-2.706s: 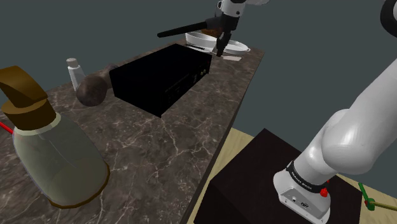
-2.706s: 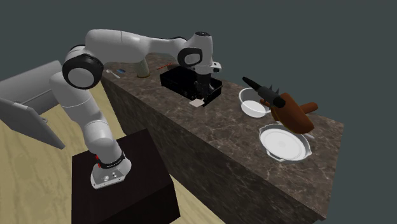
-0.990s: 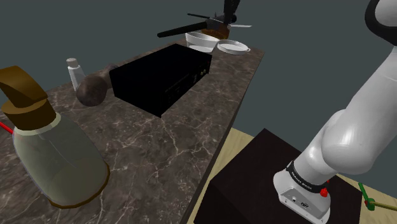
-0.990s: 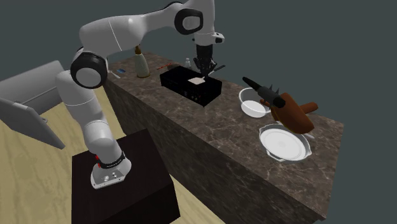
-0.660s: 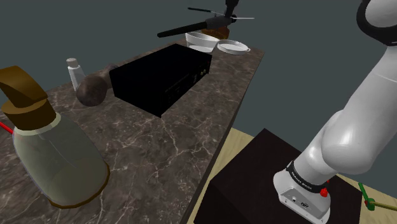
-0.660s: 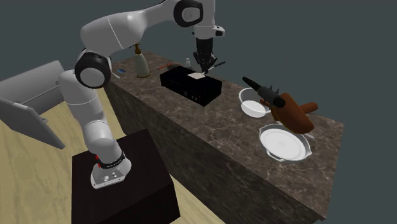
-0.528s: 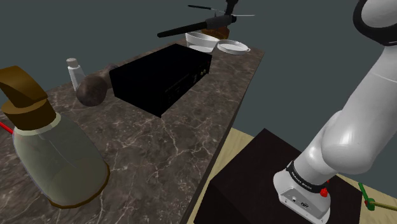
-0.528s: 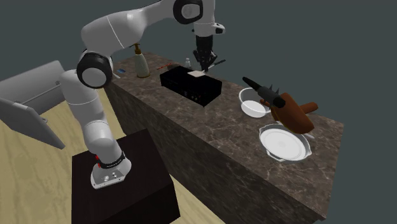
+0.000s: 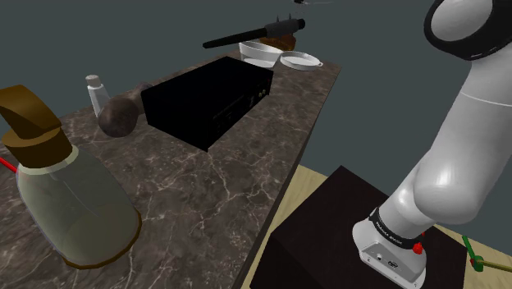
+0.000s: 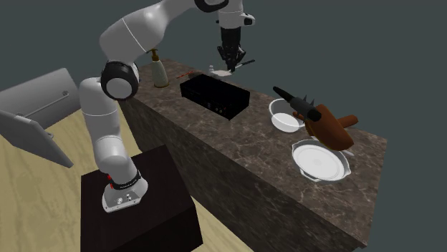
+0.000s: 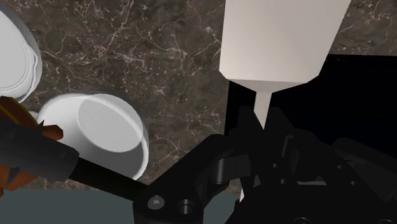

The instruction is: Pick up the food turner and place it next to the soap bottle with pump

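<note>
Where it widens, the food turner [image 11: 280, 38] looks cream-white

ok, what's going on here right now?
The arm's gripper is shut on the turner and holds it in the air over the counter, near the black box. The soap bottle stands at the counter's other end, beyond the box; the turner isn't placed there yet.

Home kitchen, long dark marbled surface [image 9: 221, 189] like a counter, white bowl [image 10: 285, 117] and shallow white dish [image 10: 320, 162] stood on it, pump bottle [image 10: 157, 71] at one end, pale wood floor [image 10: 36, 207] lay below.
</note>
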Available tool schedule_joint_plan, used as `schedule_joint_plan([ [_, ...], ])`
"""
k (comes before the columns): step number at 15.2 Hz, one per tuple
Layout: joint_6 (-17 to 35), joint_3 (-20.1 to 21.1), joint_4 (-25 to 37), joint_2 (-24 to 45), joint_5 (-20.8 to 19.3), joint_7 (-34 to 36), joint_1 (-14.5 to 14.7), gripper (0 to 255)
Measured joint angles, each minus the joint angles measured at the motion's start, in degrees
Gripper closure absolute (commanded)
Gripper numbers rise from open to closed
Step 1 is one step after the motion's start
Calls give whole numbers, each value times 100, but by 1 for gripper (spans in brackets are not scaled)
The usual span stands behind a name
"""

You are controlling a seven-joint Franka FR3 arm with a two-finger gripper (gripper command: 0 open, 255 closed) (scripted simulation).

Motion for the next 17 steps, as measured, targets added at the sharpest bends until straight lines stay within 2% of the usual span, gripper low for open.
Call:
schedule_joint_plan([
  [2, -211, -3, 365, 158, 45, 5, -34, 255],
  [5, -129, 94, -48, -187, -72, 263, 202, 255],
  [11, 299, 496, -1450, -1196, -359, 1115, 801, 255],
  [17, 374, 971, -2018, -1698, -445, 1999, 1236, 255],
])
